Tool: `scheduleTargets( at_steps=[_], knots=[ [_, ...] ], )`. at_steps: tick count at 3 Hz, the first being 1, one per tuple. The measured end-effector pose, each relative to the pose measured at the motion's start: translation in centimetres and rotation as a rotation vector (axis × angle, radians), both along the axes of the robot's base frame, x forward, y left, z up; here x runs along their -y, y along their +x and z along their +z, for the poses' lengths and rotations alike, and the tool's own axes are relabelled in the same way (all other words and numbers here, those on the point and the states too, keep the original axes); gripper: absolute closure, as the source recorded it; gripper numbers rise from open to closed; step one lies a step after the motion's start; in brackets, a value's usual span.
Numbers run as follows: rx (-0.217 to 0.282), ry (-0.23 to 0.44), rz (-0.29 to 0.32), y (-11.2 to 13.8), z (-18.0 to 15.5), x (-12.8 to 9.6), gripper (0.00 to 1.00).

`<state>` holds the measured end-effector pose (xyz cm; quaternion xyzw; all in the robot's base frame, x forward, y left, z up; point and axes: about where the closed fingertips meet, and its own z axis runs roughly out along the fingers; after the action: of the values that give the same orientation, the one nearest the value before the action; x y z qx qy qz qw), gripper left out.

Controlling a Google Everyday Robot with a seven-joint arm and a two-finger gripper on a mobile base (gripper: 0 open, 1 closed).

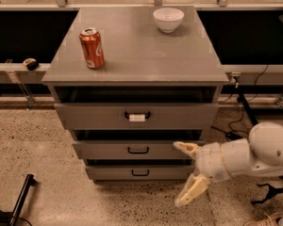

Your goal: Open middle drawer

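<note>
The grey cabinet [137, 55] stands in the middle of the view with three drawers. The middle drawer [108, 150] is shut; its small black loop handle [138, 149] sits at its centre. Above it is the taller top drawer [94, 116], whose handle bears a white tag. Below it is the narrower bottom drawer [113, 172]. My gripper [186, 173] is low at the right, in front of the cabinet's right end, at the height of the lower two drawers. Its two cream fingers [186, 147] are spread wide apart and hold nothing. It is right of the middle handle and apart from it.
A red soda can [92, 48] stands on the cabinet top at the left. A white bowl [168, 19] stands at the back right. My white arm [259, 157] fills the lower right. Cables [236, 121] lie on the speckled floor at the right. A black bar [21, 199] lies at the lower left.
</note>
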<state>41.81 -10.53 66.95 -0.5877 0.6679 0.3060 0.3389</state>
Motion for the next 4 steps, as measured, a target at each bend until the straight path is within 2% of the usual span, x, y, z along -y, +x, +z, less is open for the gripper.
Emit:
scheduleTargets(
  at_steps=[1, 2, 3, 4],
  knots=[
    [0.128, 0.068, 0.047, 1.9, -5.6, -3.5, 0.0],
    [0.153, 0.081, 0.058, 2.1, -7.0, -3.9, 0.0],
    [0.151, 0.045, 0.027, 3.4, -8.6, -3.5, 0.0],
    [0.197, 0.02, 0.03, 5.8, -11.4, -2.6, 0.0]
  ],
)
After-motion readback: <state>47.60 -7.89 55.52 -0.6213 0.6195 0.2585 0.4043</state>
